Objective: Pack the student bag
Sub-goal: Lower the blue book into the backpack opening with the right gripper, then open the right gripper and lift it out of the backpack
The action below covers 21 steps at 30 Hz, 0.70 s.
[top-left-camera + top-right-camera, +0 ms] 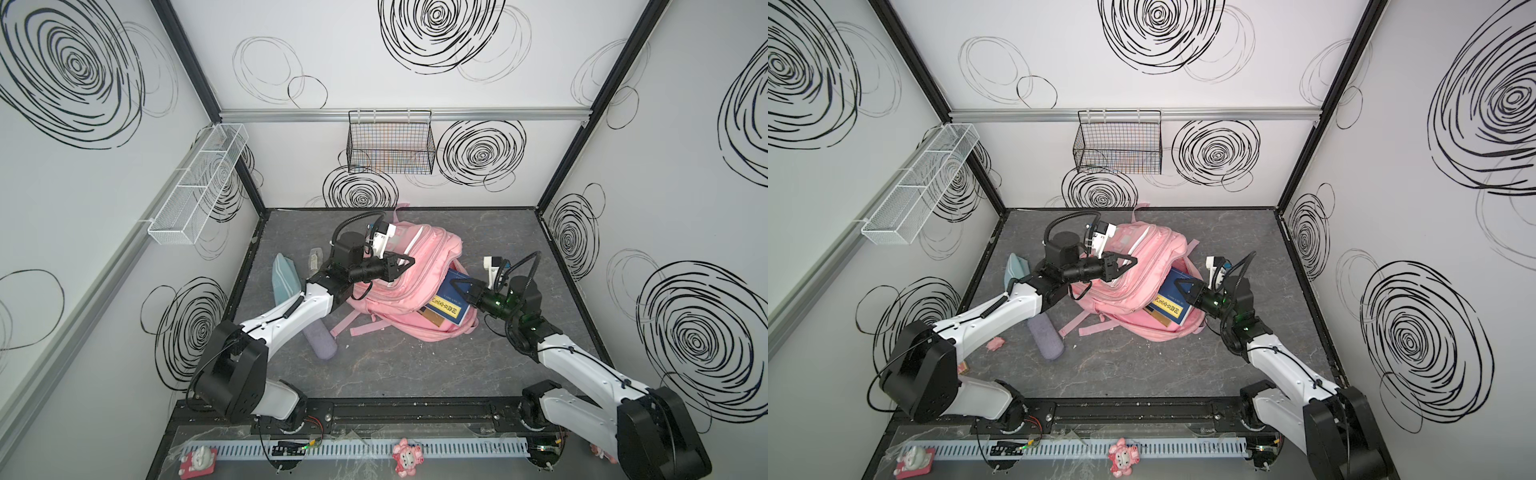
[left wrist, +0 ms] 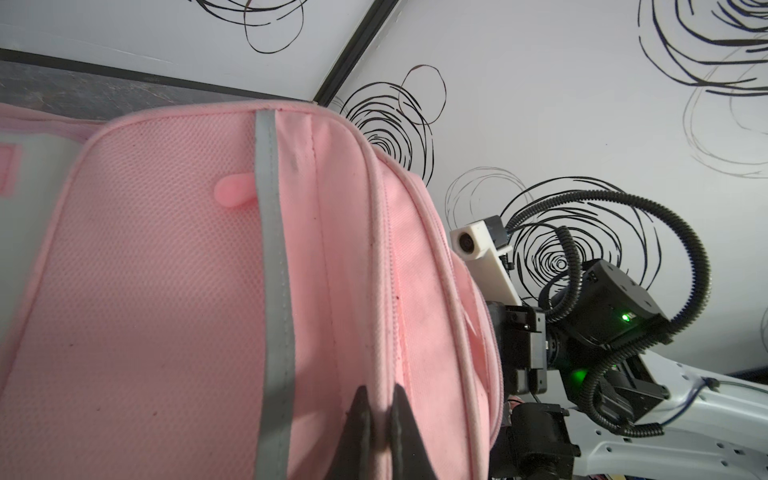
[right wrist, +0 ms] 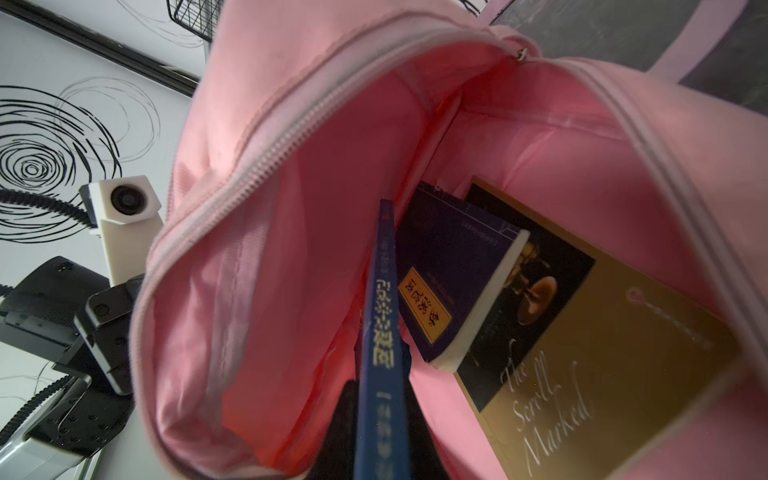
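The student bag (image 1: 419, 266) is lying on its side in the middle of the surface (image 1: 415, 374), with its unzipped mouth facing the right arm. The right end effector (image 1: 458, 286) is clenching a blue book (image 3: 382, 332) by its near edge and is sitting right at that mouth, so it is the nearer arm for the insertion. The book's long axis is pointing straight into the main compartment, away from the wrist.

The left end effector (image 2: 380, 401) is pinching a ridge of the bag's pink front fabric beside a grey stripe (image 2: 274, 249), and appears to be lifting that side so the mouth is gaping.

Inside, a dark book (image 3: 453, 282) is resting on a gold-covered book (image 3: 602, 353), both lying against one wall of the compartment. The held book is passing just beside the dark one. On its other side, bare pink lining (image 3: 266, 291) is leaving open room. The zipper edge (image 3: 291, 137) is arching above that gap, and the book's corners are likely to catch there if the push drifts sideways.
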Each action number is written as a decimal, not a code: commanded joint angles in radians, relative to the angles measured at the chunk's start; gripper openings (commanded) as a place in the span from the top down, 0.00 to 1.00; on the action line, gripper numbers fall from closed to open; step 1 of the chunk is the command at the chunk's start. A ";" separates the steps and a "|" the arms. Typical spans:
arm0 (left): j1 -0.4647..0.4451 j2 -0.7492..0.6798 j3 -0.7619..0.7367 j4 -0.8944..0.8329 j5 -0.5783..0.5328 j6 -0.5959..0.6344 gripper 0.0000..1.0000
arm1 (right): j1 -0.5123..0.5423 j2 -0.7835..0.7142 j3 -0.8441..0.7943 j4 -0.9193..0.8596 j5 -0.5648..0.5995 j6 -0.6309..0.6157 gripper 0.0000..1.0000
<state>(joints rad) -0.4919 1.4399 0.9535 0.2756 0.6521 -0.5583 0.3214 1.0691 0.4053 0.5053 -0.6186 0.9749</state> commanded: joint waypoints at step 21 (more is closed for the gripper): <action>-0.046 -0.064 0.001 0.240 0.060 -0.004 1.00 | 0.095 0.720 0.220 0.704 0.124 0.243 1.00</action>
<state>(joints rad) -0.5167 1.4338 0.9363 0.3000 0.6605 -0.5659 0.4026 1.7119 0.5961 0.9871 -0.4904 1.1259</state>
